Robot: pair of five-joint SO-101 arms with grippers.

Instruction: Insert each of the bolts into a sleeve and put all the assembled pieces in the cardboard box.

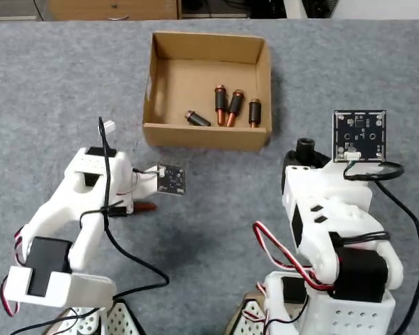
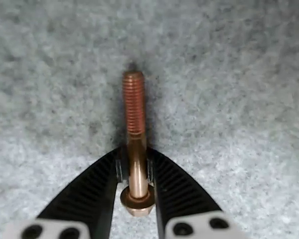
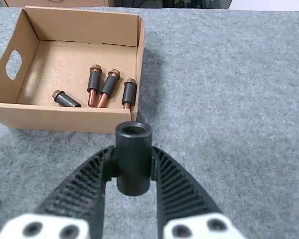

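Left gripper (image 2: 136, 172): pressed together on the bolt (image 2: 133, 114), pinching the smooth shank just past the flanged head
Bolt: near left of the table, low at the grey mat (image 1: 216, 209), touching or just above it, cannot tell which; long axis roughly level, threaded tip free and pointing right toward the other arm
Right gripper (image 3: 133, 167): clamped across the sleeve (image 3: 133, 149) at about mid-length
Sleeve: held at the right, well apart from the bolt; open bore turned up and toward the far side, not toward the left
Deciding relation: sleeve lies right of the thread tip and a little farther back; the two axes cross rather than line up, so probably calls for turning one wrist until bore mouth faces thread tip before closing the gap
Nearer arm: neither clearly; meeting likely in the open middle, on the near side of the box
Cardboard box (image 1: 202, 136): far centre, top open, four assembled pieces (image 1: 221, 103) lying inside toward its right near corner
Step in hand: seemingly the last pair, bolt not yet in its sleeve
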